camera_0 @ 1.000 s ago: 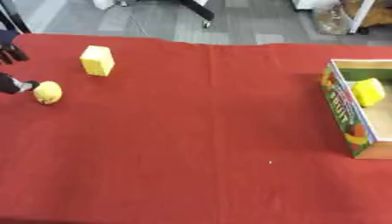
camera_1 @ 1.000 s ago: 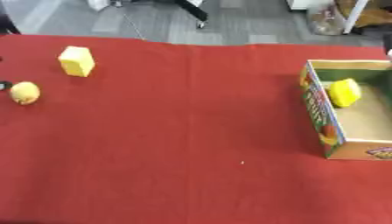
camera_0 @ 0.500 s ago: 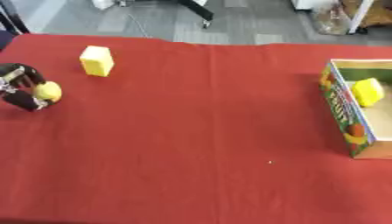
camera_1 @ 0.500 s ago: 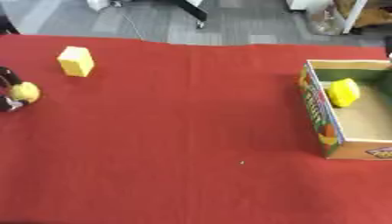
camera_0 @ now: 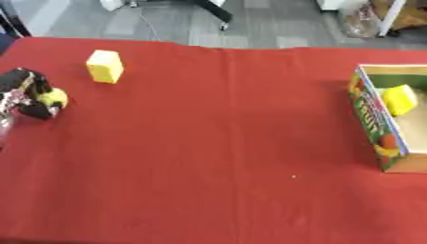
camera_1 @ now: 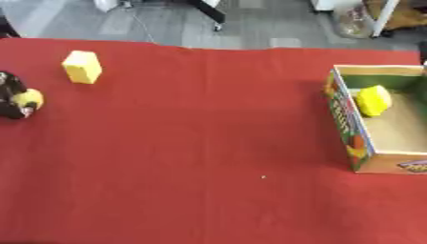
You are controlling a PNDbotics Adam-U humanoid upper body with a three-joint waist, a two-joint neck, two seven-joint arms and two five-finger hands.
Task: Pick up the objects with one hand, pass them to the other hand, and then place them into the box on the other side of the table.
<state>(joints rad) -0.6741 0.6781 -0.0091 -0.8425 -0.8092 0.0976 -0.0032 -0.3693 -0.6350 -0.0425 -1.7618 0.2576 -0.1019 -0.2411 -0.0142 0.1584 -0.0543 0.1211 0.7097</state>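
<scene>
A red cloth (camera_0: 217,157) is spread over the whole table, with a small pale speck (camera_0: 293,177) seen on it toward the near right. Beyond the far edge, a grey floor (camera_0: 275,21) is seen, crossed by a dark chair base (camera_0: 213,8).

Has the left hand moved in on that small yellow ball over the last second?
Yes. The left hand has come in from the table's left edge and now curls round the yellow ball, which sits just below-left of the yellow block.
</scene>
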